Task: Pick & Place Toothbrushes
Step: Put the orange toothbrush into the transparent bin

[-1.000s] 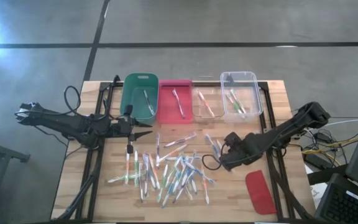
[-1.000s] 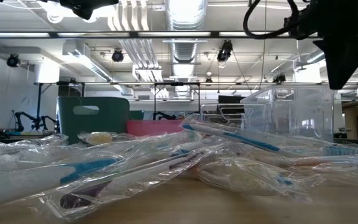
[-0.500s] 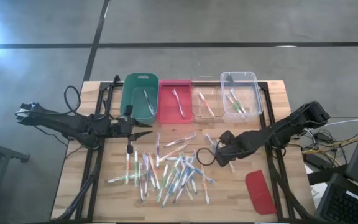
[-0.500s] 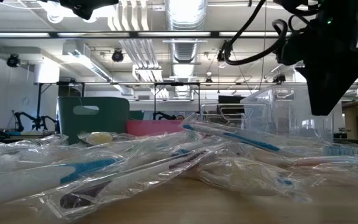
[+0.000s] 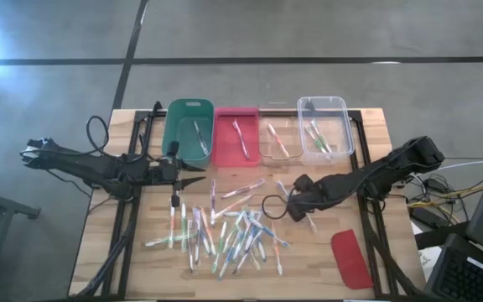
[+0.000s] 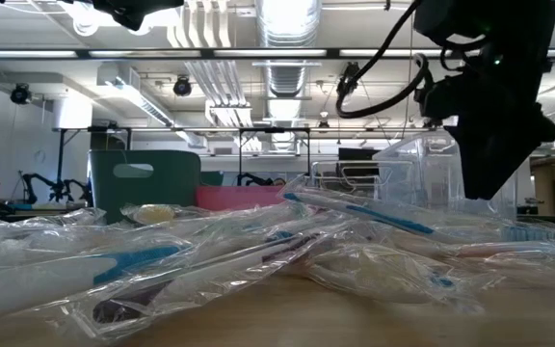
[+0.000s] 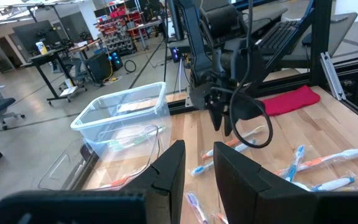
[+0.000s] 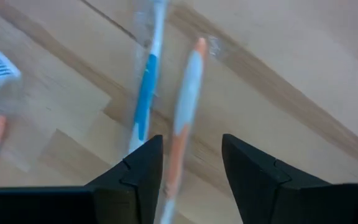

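The right gripper (image 5: 295, 204) has dropped lower and shifted slightly leftward over the last second, at the right edge of the scattered heap of thin plastic-wrapped toothbrushes (image 5: 225, 228) with pale handles and green, blue or orange accents. Its jaws, nearly together a second ago, now stand spread. In the right wrist view an orange-handled toothbrush (image 8: 180, 124) lies between the two dark fingers (image 8: 135, 171), with a blue-handled one (image 8: 146, 93) just beside it. That reads as lining up for a pick, with nothing held yet.

The left gripper (image 5: 193, 174) waits unchanged over the table's left side, its jaws slightly parted and empty.

Along the far edge sit four tubs in a row: a dark green plastic bin (image 5: 177, 143), a red tray (image 5: 225, 147), then two clear boxes (image 5: 340, 113) (each already holds a brush or two). A folded red cloth lies near the right front corner. Bare wood lies between heap and tubs, so the carry path looks open; the neighbouring blue brush is the likeliest snag.
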Robot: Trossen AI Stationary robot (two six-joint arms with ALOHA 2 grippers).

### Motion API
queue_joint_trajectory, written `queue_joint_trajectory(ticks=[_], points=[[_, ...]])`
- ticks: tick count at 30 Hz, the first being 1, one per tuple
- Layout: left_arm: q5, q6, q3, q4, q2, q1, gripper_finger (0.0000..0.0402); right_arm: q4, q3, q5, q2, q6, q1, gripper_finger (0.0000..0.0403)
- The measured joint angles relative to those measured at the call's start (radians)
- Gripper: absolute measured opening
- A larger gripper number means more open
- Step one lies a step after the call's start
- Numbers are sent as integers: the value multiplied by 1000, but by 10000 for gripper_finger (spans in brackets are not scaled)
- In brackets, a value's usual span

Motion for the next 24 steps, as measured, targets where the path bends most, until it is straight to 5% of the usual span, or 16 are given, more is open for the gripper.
queue_joint_trajectory(ticks=[24], points=[[0,0,0,0,0,0,90,147,-102,49,0,-5,0,125]])
